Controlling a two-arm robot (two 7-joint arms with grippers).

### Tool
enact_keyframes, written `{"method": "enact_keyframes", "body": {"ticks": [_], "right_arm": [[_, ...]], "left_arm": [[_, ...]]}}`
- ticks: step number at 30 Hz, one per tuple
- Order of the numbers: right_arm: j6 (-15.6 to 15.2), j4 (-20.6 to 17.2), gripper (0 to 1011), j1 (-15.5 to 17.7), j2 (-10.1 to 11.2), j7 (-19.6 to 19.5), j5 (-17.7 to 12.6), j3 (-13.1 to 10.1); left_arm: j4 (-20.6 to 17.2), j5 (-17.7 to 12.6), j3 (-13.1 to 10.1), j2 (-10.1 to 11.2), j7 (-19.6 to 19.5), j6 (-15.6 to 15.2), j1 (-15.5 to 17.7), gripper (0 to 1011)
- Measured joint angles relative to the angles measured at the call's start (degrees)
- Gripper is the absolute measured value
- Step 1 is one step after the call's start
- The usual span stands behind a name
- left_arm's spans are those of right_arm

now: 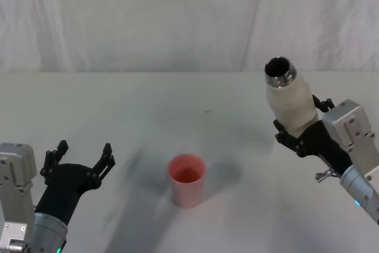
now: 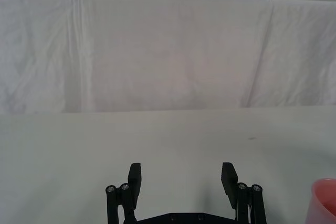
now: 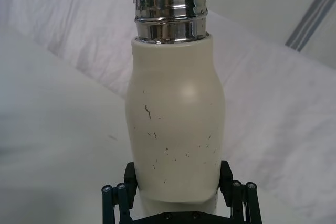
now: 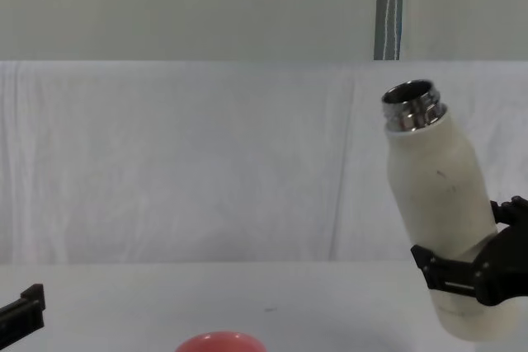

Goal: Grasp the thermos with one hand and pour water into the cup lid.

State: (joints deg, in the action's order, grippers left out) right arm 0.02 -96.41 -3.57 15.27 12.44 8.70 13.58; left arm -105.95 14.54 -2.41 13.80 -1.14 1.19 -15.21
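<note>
The cream-white thermos [image 1: 289,102] hangs above the table at the right, leaning slightly left, its open steel neck [image 3: 169,18] uppermost. My right gripper [image 1: 300,130] is shut on its lower body; the chest view shows the thermos [image 4: 437,212] lifted with the black fingers [image 4: 462,274] clamped around it. The coral-pink cup lid [image 1: 188,179] stands upright on the table in the middle foreground, well left of the thermos, and its rim [image 4: 219,342] shows in the chest view. My left gripper [image 1: 80,161] rests open at the lower left, empty, left of the cup lid [image 2: 325,198].
The table [image 1: 177,105] is covered with a white cloth and a white draped backdrop [image 4: 206,162] rises behind it. Bare cloth lies between the cup lid and both grippers.
</note>
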Motion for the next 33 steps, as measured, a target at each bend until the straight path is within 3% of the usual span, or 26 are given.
{"method": "enact_keyframes", "body": {"ticks": [6, 19, 33], "right_arm": [[-1.59, -0.58, 956, 0.24, -0.96, 0.68, -2.88, -1.06], [-6.19, -1.71, 956, 0.77, -2.85, 3.96, -14.95, -3.96], [-7.56, -2.06, 956, 0.81, -2.22, 4.45, -21.24, -3.92]], "left_arm": [[0.0, 0.0, 0.0, 0.0, 0.0, 0.0, 0.0, 1001], [0.0, 0.0, 0.0, 0.0, 0.0, 0.0, 0.0, 1001], [0.0, 0.0, 0.0, 0.0, 0.0, 0.0, 0.0, 1001]]}}
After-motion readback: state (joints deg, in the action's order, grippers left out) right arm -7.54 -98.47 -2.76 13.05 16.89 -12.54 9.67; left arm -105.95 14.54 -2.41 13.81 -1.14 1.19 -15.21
